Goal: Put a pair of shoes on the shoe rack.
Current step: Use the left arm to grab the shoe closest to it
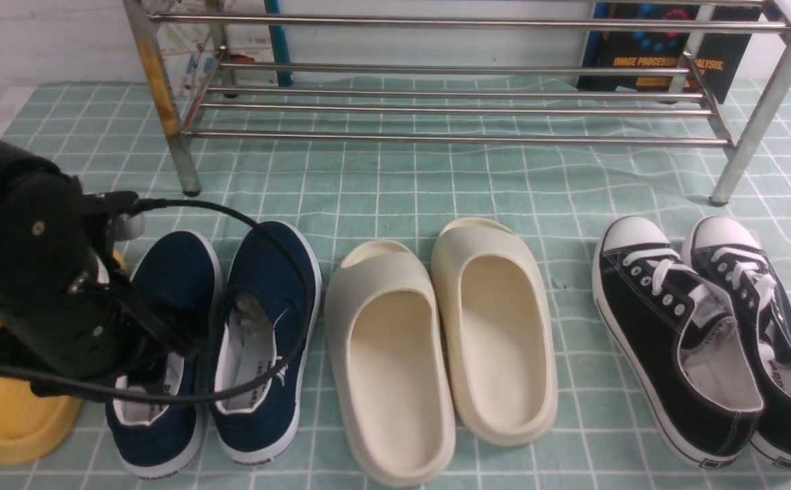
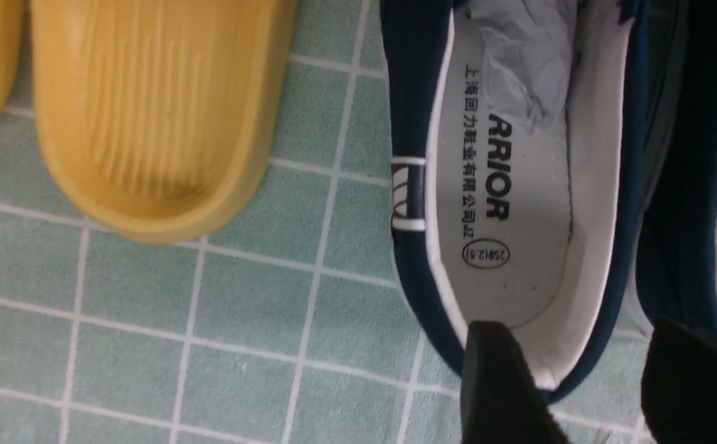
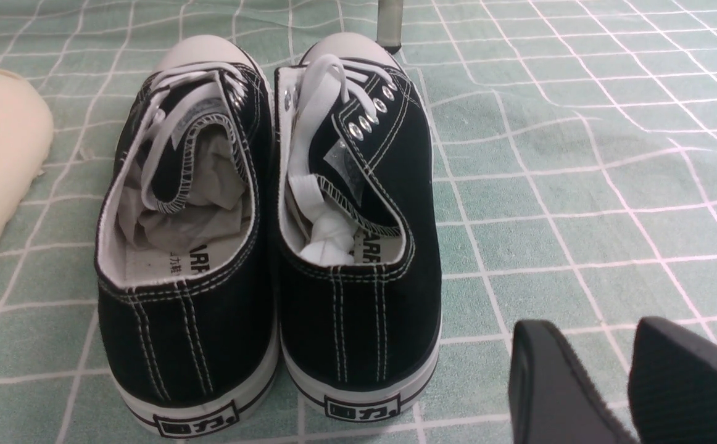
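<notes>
Holding the left gripper (image 2: 580,345) spread and empty over the neighbouring inner heel walls of the navy shoes (image 1: 266,265), both sitting on the cloth (image 1: 395,197) well short of the rack (image 1: 450,139). Risking pinching one wall only and leaving the other shoe behind, or dragging the cable (image 1: 164,202) across them. Hanging the right gripper (image 3: 593,336) released, grasping nothing, beside the sneakers (image 3: 266,290), risking nudging them.

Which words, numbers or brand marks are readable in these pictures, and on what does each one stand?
"RRIOR", start hidden: navy shoe's insole.
"上海回力鞋业有限公司JZ": same insole.
"250(2.5)", inside an oval: same insole.
"回力": black sneakers' heel tabs.
"IMAGE PROCESS" and "ALYSIS,", middle hidden: dark book.
</notes>
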`<state>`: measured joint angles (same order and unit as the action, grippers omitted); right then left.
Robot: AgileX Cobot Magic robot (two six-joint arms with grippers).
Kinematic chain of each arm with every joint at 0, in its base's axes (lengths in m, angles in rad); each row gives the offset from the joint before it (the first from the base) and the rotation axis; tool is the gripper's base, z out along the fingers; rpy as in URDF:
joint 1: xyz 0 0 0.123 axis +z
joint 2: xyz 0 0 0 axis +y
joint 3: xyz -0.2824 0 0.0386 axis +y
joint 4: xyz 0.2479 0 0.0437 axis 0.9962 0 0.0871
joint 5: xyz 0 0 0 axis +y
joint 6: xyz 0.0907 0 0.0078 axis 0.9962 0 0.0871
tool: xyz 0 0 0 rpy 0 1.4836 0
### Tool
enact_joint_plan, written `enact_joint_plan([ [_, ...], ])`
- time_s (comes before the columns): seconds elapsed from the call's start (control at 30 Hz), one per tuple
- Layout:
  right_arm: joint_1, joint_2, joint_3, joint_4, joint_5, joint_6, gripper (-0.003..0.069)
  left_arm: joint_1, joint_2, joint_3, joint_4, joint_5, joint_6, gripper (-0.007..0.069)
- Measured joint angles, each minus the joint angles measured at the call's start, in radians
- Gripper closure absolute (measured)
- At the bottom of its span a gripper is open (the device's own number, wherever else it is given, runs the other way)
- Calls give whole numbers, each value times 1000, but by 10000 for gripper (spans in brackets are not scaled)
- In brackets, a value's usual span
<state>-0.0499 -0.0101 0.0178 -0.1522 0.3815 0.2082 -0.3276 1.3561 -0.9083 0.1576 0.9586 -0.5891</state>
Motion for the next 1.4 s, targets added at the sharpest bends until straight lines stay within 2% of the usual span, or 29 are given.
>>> enact_joint_plan([
  [0.13, 0, 0, 0, 0, 0, 0, 420, 5, 65, 0, 5, -23, -11, 272],
  [0.47, 0, 0, 0, 0, 0, 0, 420, 178, 107, 0, -25, -71, -5, 270],
  [0.73, 0, 0, 0, 0, 0, 0, 420, 189, 180, 0, -73, -160, 12, 270],
  [0.97, 0, 0, 0, 0, 0, -7, 420, 191, 237, 0, -41, -175, 14, 288],
  [1.1, 0, 0, 0, 0, 0, -7, 420, 191, 240, 0, -18, -179, 14, 419],
  [1.13, 0, 0, 0, 0, 0, -7, 420, 191, 240, 0, -18, -179, 14, 428],
  [1.17, 0, 0, 0, 0, 0, -7, 420, 191, 240, 0, -12, -180, 14, 506],
  [1.2, 0, 0, 0, 0, 0, -7, 420, 191, 240, 0, -12, -180, 14, 515],
  [1.23, 0, 0, 0, 0, 0, -7, 420, 191, 240, 0, -8, -180, 14, 571],
  [1.27, 0, 0, 0, 0, 0, -7, 420, 191, 240, 0, -7, -180, 14, 596],
  [1.4, 0, 0, 0, 0, 0, -7, 420, 191, 233, 0, -6, -180, 28, 605],
])
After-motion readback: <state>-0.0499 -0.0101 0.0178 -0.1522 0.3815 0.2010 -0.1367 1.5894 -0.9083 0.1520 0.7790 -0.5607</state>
